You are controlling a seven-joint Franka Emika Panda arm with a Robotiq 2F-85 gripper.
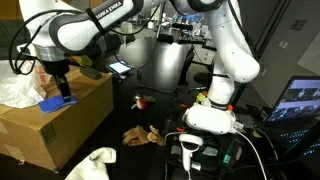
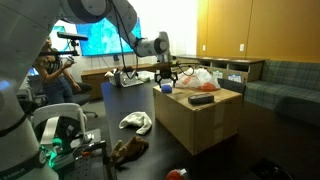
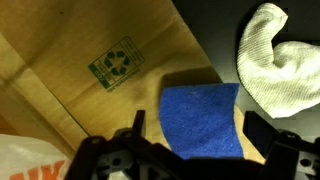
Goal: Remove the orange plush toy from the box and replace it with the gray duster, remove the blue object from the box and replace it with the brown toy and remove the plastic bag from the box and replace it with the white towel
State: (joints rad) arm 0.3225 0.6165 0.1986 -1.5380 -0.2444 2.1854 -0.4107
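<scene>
My gripper (image 3: 200,135) is open over the cardboard box (image 1: 85,110), with one finger on each side of the blue object (image 3: 205,118) and a gap on both sides. The blue object lies flat on the box near its edge, as both exterior views show (image 1: 55,103) (image 2: 167,90). The plastic bag (image 1: 18,90) sits on the box beside it (image 2: 200,77) (image 3: 25,162). The white towel (image 1: 95,160) lies on the table by the box (image 2: 135,122) (image 3: 280,55). The brown toy (image 1: 140,135) lies on the table (image 2: 125,150). The gray duster (image 2: 203,98) lies on the box.
A small orange-red object (image 1: 140,100) sits on the table behind the brown toy. The robot base (image 1: 205,118) stands near the box, with cables and gear around it. A person (image 2: 50,70) stands in the background. A sofa (image 2: 285,85) lies beyond the box.
</scene>
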